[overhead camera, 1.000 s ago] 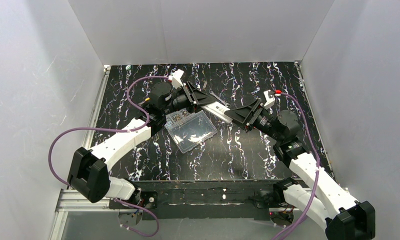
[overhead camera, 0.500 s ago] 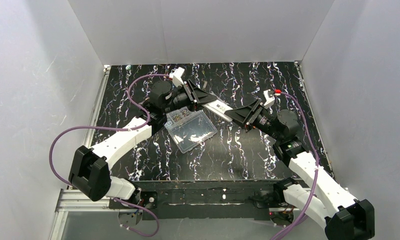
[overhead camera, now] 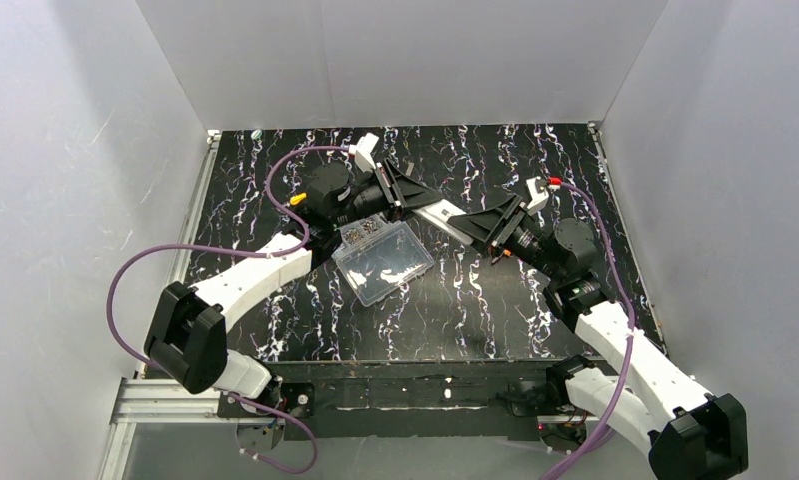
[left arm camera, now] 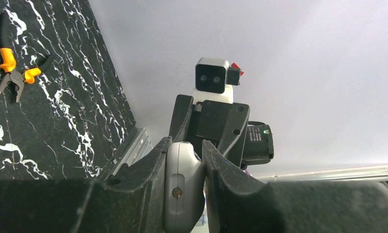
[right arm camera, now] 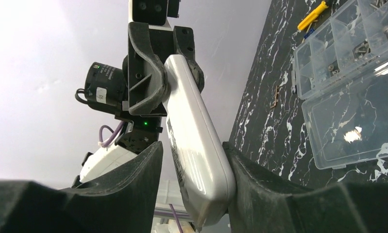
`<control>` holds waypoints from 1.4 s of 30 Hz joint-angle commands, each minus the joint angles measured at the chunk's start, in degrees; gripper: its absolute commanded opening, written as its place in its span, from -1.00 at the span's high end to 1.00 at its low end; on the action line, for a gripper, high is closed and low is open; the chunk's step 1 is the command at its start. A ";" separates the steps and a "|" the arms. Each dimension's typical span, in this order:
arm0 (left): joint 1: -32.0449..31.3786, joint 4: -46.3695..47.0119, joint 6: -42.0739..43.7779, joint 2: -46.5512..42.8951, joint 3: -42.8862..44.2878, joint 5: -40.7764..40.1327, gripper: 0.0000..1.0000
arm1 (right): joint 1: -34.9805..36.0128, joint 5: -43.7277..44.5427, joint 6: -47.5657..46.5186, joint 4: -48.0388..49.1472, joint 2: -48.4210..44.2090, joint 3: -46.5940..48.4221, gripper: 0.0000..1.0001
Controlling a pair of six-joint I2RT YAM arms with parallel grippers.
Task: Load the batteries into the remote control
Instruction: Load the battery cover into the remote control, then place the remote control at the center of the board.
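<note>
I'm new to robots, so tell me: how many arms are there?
2. The left arm reaches in from the near left, the right arm from the near right; both meet at the white remote.

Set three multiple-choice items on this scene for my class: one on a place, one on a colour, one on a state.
1. Where is the remote control?
A. flat on the table
B. aloft between left tool and right tool
C. inside the clear box

2. What colour are the pliers' handles?
A. orange
B. green
C. blue

3. The left tool is:
A. open, empty
B. shut on the pliers
C. shut on the remote control

Key: 1 B, it hangs clear of table and clear box; 2 A, orange grips show in the left wrist view; 3 C, both fingers press its sides.
</note>
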 commanded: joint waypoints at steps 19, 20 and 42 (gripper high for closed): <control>-0.33 6.55 0.11 -1.79 0.04 2.05 1.00 | -0.10 3.19 3.69 10.07 -2.16 -3.63 0.13; -0.37 6.70 -0.06 -1.69 0.09 2.05 1.00 | -0.10 3.44 3.69 10.11 -2.47 -3.86 0.19; -0.33 -25.33 16.30 -12.13 0.43 -4.37 -0.96 | -0.18 9.86 -14.08 -16.90 -5.77 5.72 0.97</control>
